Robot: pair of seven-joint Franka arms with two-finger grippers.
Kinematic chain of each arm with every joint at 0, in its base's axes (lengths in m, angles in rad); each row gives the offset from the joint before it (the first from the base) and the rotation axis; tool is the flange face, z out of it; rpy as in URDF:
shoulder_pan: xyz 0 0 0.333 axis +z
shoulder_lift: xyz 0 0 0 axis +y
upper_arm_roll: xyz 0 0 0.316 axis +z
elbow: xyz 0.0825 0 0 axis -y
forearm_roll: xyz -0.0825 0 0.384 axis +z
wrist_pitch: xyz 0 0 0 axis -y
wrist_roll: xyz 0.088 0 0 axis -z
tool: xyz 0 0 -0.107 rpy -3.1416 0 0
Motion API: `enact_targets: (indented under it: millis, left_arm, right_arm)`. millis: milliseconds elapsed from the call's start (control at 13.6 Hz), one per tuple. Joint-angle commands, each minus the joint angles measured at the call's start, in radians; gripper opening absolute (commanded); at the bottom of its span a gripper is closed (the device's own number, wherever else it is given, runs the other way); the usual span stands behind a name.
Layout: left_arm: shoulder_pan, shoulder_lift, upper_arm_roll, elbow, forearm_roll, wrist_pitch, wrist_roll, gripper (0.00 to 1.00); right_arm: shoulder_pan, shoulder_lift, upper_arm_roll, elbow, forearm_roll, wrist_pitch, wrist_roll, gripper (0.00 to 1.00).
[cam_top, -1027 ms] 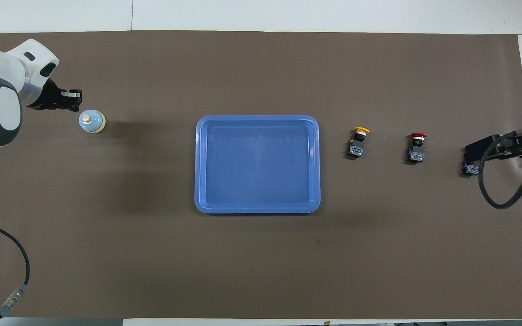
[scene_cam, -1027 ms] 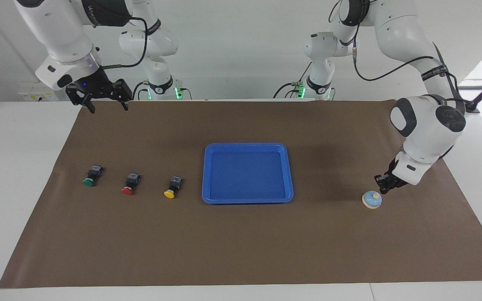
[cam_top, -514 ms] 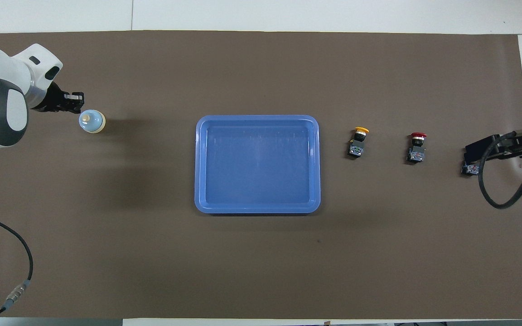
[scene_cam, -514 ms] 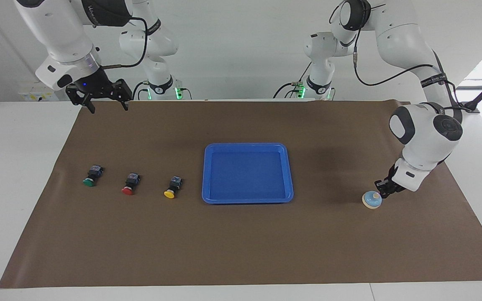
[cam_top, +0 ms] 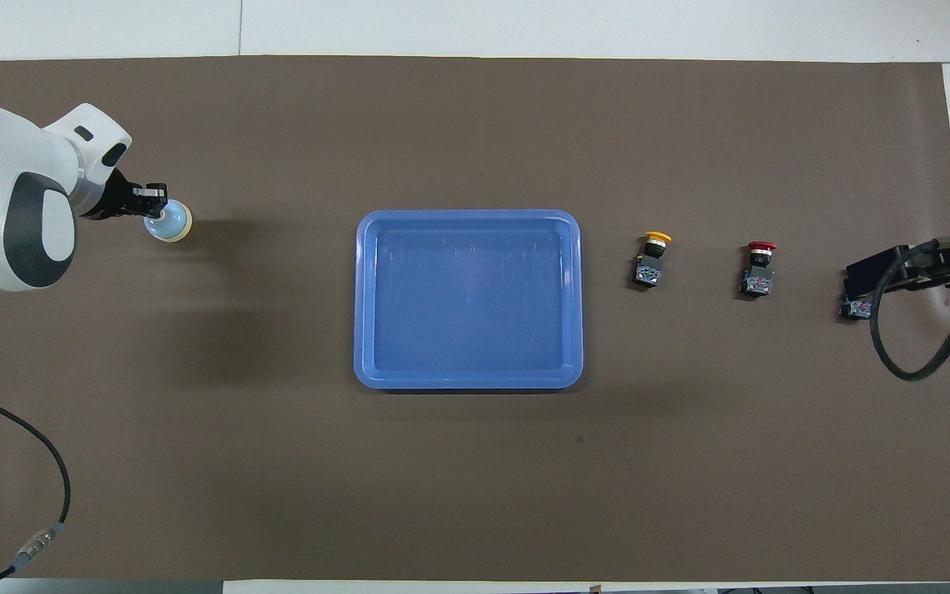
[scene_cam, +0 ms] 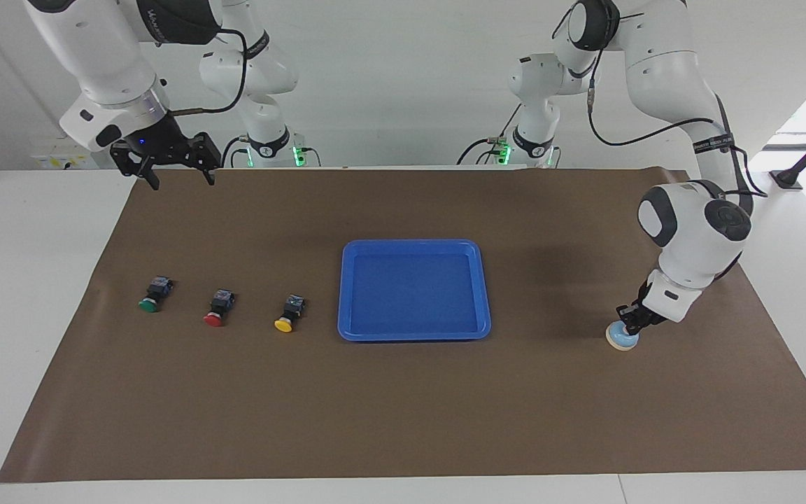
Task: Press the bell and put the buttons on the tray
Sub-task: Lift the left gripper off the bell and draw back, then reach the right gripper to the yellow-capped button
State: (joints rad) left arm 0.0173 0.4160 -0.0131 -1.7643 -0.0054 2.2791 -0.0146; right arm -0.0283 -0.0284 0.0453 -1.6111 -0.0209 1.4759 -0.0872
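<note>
Bell [scene_cam: 622, 337] on brown mat [scene_cam: 403, 413] at left arm's end of bench [scene_cam: 18, 280], about level with tray's edge farther from robots. Left pincer [scene_cam: 630, 320] down on top of bell, tips over knob, knob hidden in both views; fingers look drawn close together, holding nothing; contact with knob looks likely but cannot tell for sure. Left pincer in overhead view [cam_top: 153, 200] overlapping bell [cam_top: 171, 223] edge.

Tray [scene_cam: 414, 333] mid-mat, bare blue floor, nothing in it. Tray in overhead view [cam_top: 468, 381].

Buttons in a row toward right arm's end, all lying on mat, well apart from each other: yellow button [scene_cam: 288, 313] just beside tray, red button [scene_cam: 217, 308] next, green button [scene_cam: 153, 294] last. Overhead: yellow button [cam_top: 651, 258], red button [cam_top: 758, 268]; green button mostly covered by right arm's hardware there.

Right pincer [scene_cam: 178, 180] waiting up in air over right arm's end of mat, fingers spread wide, holding nothing.
</note>
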Motion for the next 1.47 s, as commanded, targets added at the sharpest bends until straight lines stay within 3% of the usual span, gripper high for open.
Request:
enact_targets:
  millis: [0,147,293,367,514,660,734,1027,1247,1394]
  left_arm:
    - [-0.006,0.014,0.001,-0.046,0.022,0.056,-0.021,0.00]
    - [-0.008,0.003,0.001,-0.006,0.022,-0.002,-0.021,0.00]
    - [-0.005,-0.063,-0.001,-0.006,0.022,-0.061,-0.018,0.00]
    - [-0.002,-0.100,-0.001,-0.001,0.022,-0.108,-0.015,0.07]
    - [0.000,-0.196,-0.001,-0.004,0.022,-0.218,-0.013,0.58]
    - [-0.006,-0.268,-0.002,-0.006,0.022,-0.285,-0.022,0.95]
    - [-0.008,-0.313,-0.002,-0.007,0.021,-0.329,-0.022,1.00]
    - [0.000,-0.457,-0.002,-0.008,0.021,-0.449,-0.021,1.00]
    - [-0.002,-0.491,-0.001,0.000,0.021,-0.490,-0.013,1.00]
    - [-0.005,-0.484,-0.002,0.017,0.016,-0.519,-0.013,1.00]
  right_arm:
    - [-0.010,-0.008,0.007,-0.013,0.007,0.006,0.000,1.00]
    - [-0.010,-0.008,0.007,-0.013,0.007,0.006,0.000,1.00]
    - [-0.010,-0.010,0.007,-0.013,0.007,0.004,-0.002,1.00]
    - [-0.015,-0.010,0.005,-0.013,0.006,-0.021,0.000,1.00]
    - [-0.044,-0.010,0.004,-0.010,0.007,-0.049,-0.002,1.00]
    - [-0.050,-0.027,0.004,-0.004,0.004,-0.051,-0.009,1.00]
    - [-0.062,-0.028,-0.001,-0.004,0.006,-0.052,-0.006,1.00]
    - [-0.053,-0.034,-0.001,-0.027,0.006,-0.007,0.024,1.00]
    - [0.005,-0.048,0.024,-0.177,0.006,0.211,0.131,1.00]
    - [0.065,0.007,0.024,-0.217,0.006,0.300,0.254,1.00]
